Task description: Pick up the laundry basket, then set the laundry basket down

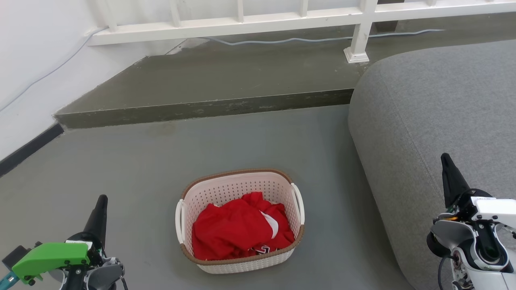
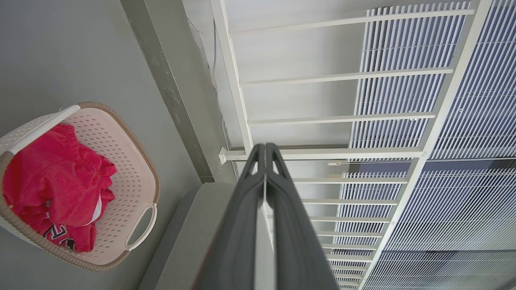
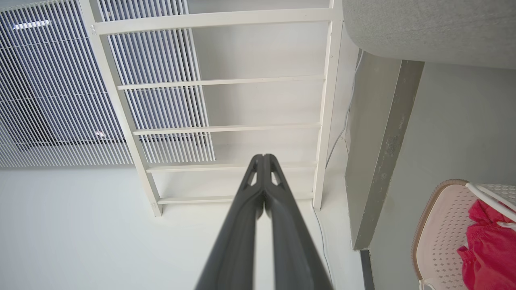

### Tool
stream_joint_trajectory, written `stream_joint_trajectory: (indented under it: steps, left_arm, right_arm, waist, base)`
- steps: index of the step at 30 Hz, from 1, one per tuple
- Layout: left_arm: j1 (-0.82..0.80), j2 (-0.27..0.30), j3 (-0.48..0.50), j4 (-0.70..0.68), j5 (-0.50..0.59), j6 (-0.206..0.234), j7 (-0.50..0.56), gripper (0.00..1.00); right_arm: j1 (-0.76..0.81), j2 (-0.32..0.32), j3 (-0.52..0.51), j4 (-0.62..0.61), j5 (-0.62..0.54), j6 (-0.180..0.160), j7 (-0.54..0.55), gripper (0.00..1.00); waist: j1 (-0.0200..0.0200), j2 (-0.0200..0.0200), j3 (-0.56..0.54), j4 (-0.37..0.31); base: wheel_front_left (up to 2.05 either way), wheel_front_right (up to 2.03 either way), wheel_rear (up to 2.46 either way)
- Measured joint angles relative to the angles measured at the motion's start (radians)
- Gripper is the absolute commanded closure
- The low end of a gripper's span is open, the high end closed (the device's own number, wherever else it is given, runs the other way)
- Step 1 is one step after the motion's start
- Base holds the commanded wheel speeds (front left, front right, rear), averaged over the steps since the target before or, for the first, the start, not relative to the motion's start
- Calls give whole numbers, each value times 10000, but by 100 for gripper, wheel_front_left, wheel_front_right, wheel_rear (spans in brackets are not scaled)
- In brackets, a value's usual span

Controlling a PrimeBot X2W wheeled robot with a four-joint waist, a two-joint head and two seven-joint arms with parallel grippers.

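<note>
Laundry basket (image 1: 240,219) sits on the floor between both arms, red clothes (image 1: 238,231) inside | left gripper (image 1: 98,213) and right gripper (image 1: 449,173) flank it, well apart, fingers clenched empty | side handles exposed, likely for a two-arm lift

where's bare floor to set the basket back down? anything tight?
Bare grey floor lies left of the laundry basket, out to the wall, and behind it up to the raised step. Tight on the right: a narrow strip separates the basket from the grey sofa.
</note>
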Motion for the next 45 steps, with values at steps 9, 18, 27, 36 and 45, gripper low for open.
stream_joint_trajectory:
  steps: [9, 18, 27, 36, 45]
  left_arm:
    - [0, -2, 0, -6, 0, 0, 0, 100]
    - [0, -2, -2, -10, 0, 0, 0, 100]
    - [0, -2, -4, -15, 0, 0, 0, 100]
    - [0, -2, -6, -21, 0, 0, -2, 100]
    - [0, -2, -8, -31, 0, 0, -2, 100]
  right_arm:
    - [1, 0, -4, 0, 0, 2, 2, 100]
    - [1, 2, -13, 0, 0, 2, 46, 100]
    - [1, 2, -19, 0, 0, 2, 46, 100]
    - [1, 4, -29, -4, 0, 2, 56, 100]
    - [1, 6, -33, -10, 0, 12, 56, 100]
  waist:
    - [0, 0, 0, -1]
    - [0, 0, 1, -1]
    - [0, 0, 1, -2]
    - [0, 0, 1, -2]
    - [0, 0, 2, -2]
  base:
    - [0, 0, 0]
    - [0, 0, 0]
    - [0, 0, 0]
    - [0, 0, 0]
    - [0, 0, 0]
